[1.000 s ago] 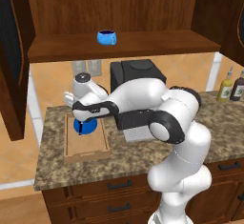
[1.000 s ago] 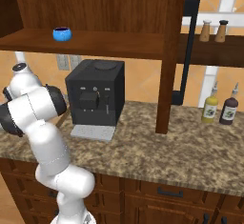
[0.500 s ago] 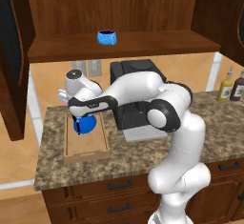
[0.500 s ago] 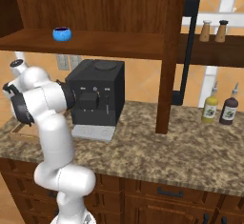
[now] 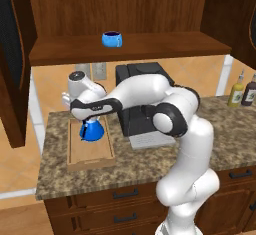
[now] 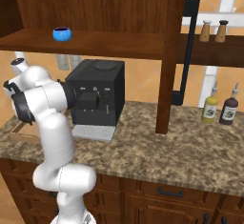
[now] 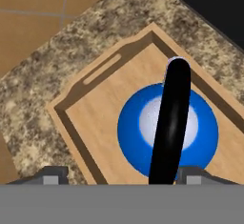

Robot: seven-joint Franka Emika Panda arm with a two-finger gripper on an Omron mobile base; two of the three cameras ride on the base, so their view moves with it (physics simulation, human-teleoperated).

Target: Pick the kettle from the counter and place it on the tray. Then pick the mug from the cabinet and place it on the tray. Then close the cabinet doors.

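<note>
The blue kettle point(image 5: 92, 130) stands upright on the light-wood tray point(image 5: 90, 156) at the left end of the counter point(image 5: 150, 161). My gripper point(image 5: 86, 121) hangs right over it. In the hand view the fingertips point(image 7: 53, 174) stand wide apart on either side of the black arched handle point(image 7: 170, 123), so the gripper point(image 7: 124, 176) is open and not clamping it. Below the handle I see the kettle's blue body point(image 7: 133, 123) and the tray floor point(image 7: 95, 104). The blue mug point(image 5: 112, 39) point(image 6: 62, 34) sits on the cabinet shelf point(image 5: 160, 46). The cabinet doors point(image 5: 12, 69) point(image 6: 189, 51) are swung open.
A black coffee machine point(image 5: 145, 104) point(image 6: 95, 96) stands just right of the tray. Two bottles point(image 5: 242, 90) point(image 6: 219, 106) stand at the counter's right end, and two shakers point(image 6: 214, 30) on a shelf above them. Drawers with black handles point(image 5: 125, 194) run under the counter.
The jaws have opened and let go of the kettle's handle. The kettle stays on the tray, and the hand has shifted a little over it.
</note>
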